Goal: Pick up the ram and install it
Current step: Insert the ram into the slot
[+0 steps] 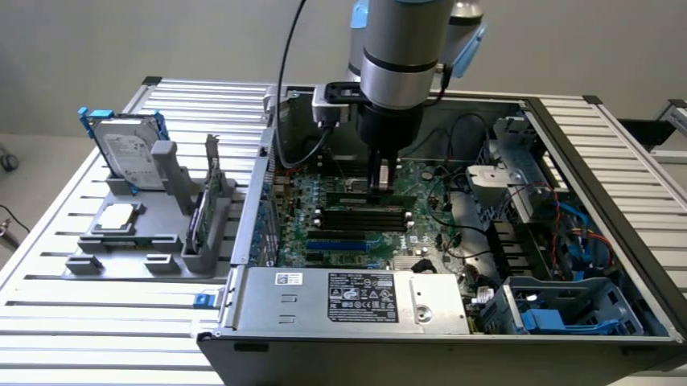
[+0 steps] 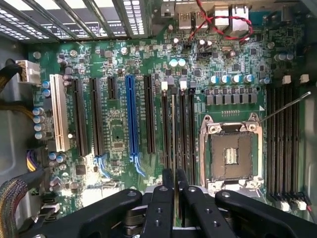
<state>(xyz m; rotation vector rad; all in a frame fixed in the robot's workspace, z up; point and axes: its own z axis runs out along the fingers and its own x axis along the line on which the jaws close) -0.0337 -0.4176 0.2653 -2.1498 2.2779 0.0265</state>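
Presently the gripper point(image 1: 381, 183) hangs low inside the open computer case point(image 1: 322, 293), over the motherboard point(image 2: 119, 134). Its fingers point(image 2: 167, 186) stand nearly together, clamped on the ram point(image 2: 174, 144), which is seen edge-on as a thin strip between them. The ram lies in line with the black memory slots point(image 2: 190, 129), beside the empty processor socket point(image 2: 232, 154). Whether it touches a slot cannot be told.

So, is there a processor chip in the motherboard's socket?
No, the socket is empty, its bare contact field showing inside the metal frame.
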